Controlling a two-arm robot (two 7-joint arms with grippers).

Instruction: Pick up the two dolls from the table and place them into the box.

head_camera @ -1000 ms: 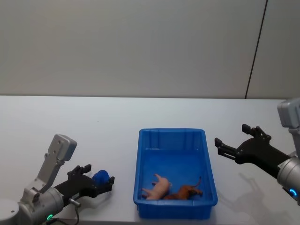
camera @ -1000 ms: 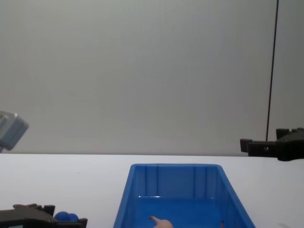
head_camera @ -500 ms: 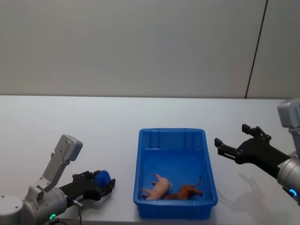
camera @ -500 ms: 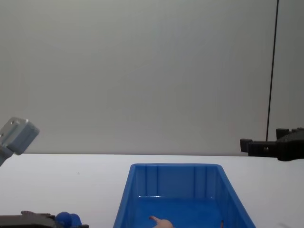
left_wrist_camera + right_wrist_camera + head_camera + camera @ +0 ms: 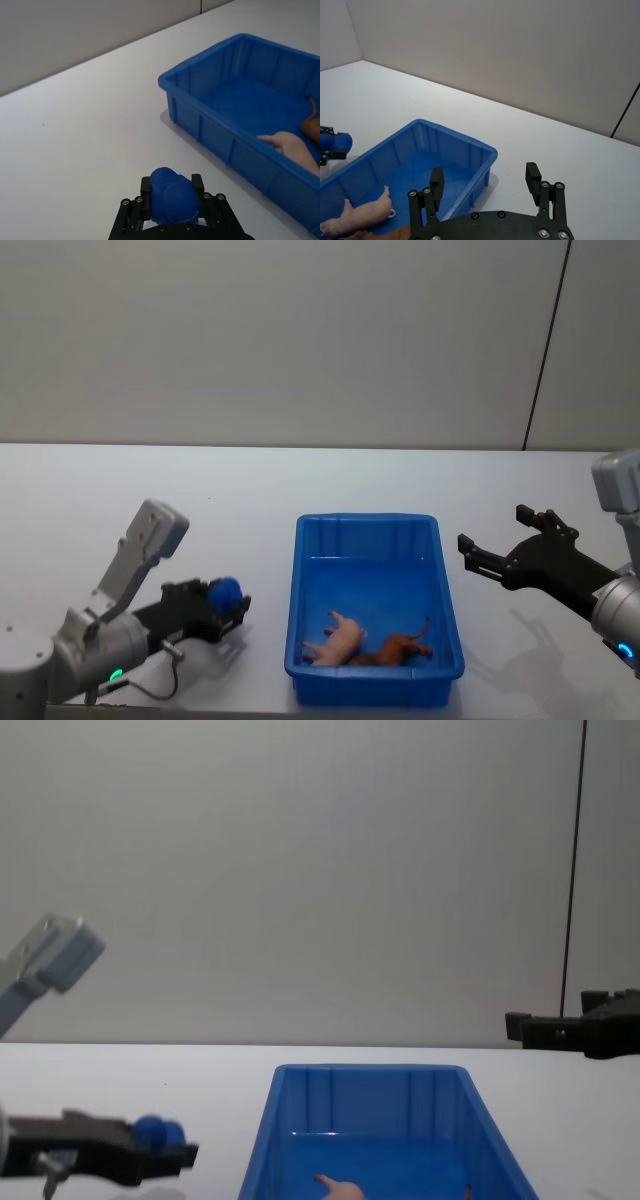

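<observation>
left tool [image 5: 172,200] clamped on the blue doll [image 5: 171,195] – doll between its fingers, lifted just left of the box [image 5: 445,635].

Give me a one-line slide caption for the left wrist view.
Left gripper holding the blue doll above the table, beside the box.

Right gripper [image 5: 487,187] hovering beside the blue box [image 5: 470,143], fingers spread apart

Its two black fingers [image 5: 436,180] stand wide with nothing between them, above the white table [image 5: 560,150] near the box's corner. Inside the box lie a pale pink doll [image 5: 362,212] and, just beside it, a brown doll [image 5: 390,235] partly hidden by the gripper body. At the far edge, the left gripper [image 5: 330,147] clamps a blue doll [image 5: 337,144].
</observation>
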